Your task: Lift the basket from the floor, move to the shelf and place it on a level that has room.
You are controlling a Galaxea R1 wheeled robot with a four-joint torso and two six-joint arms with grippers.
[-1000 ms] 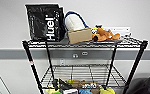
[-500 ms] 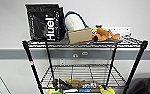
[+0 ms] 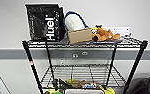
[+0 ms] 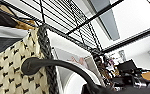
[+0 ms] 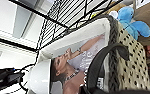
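Observation:
The shelf (image 3: 33, 67), a black wire rack, stands close in front of me against a grey wall. Its middle level (image 3: 83, 73) is a bare wire grid. The pale rim of the basket (image 3: 81, 91) shows at the bottom edge of the head view, in front of the toy tier. In the left wrist view my left gripper (image 4: 28, 67) holds the black handle on the beige woven side of the basket (image 4: 8, 67). My right gripper (image 5: 116, 50) clasps the basket (image 5: 133, 57) at its other end. A printed picture and a white round item lie inside. The floor is hidden.
The top tier holds a black Huel bag (image 3: 44, 22), a white item, a brown cardboard box (image 3: 79, 35) and an orange plush (image 3: 103, 33). Colourful toys (image 3: 76, 83) crowd the tier below the bare one. A blue plush (image 5: 132, 23) is beside the basket. A dark object (image 3: 146, 86) sits at the lower right.

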